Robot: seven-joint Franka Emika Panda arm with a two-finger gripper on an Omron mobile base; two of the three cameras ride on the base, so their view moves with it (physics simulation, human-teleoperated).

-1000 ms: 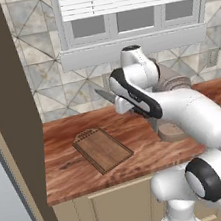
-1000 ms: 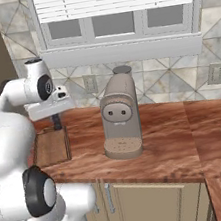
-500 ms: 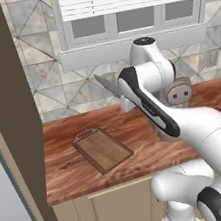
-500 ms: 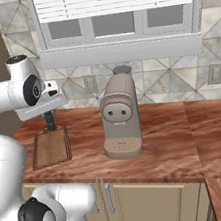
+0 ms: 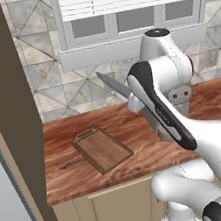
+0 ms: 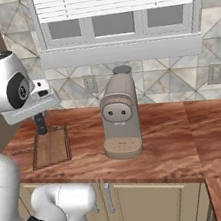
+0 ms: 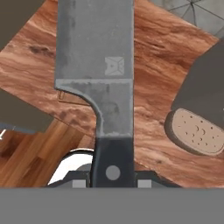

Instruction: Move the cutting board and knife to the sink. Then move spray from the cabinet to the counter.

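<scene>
My gripper (image 7: 112, 178) is shut on the black handle of the knife (image 7: 94, 57), whose silver-grey blade points away from the hand. It hangs in the air above the counter (image 5: 135, 128), the blade (image 5: 112, 86) jutting left from behind my arm. From the right, the handle (image 6: 40, 124) hangs below the gripper (image 6: 39, 117), just behind the cutting board. The dark-brown cutting board (image 5: 102, 149) lies flat on the counter's left part, also seen from the right (image 6: 51, 146). The sink and the spray are out of view.
A grey-brown coffee machine (image 6: 119, 116) stands mid-counter, right of the board, and sits under the hand at right (image 7: 203, 100). A tall dark cabinet side (image 5: 13, 123) bounds the counter on the left. A tiled wall and window lie behind.
The arm has folded back toward its base and carried the knife a little higher above the counter. The cutting board and coffee machine have not moved.
</scene>
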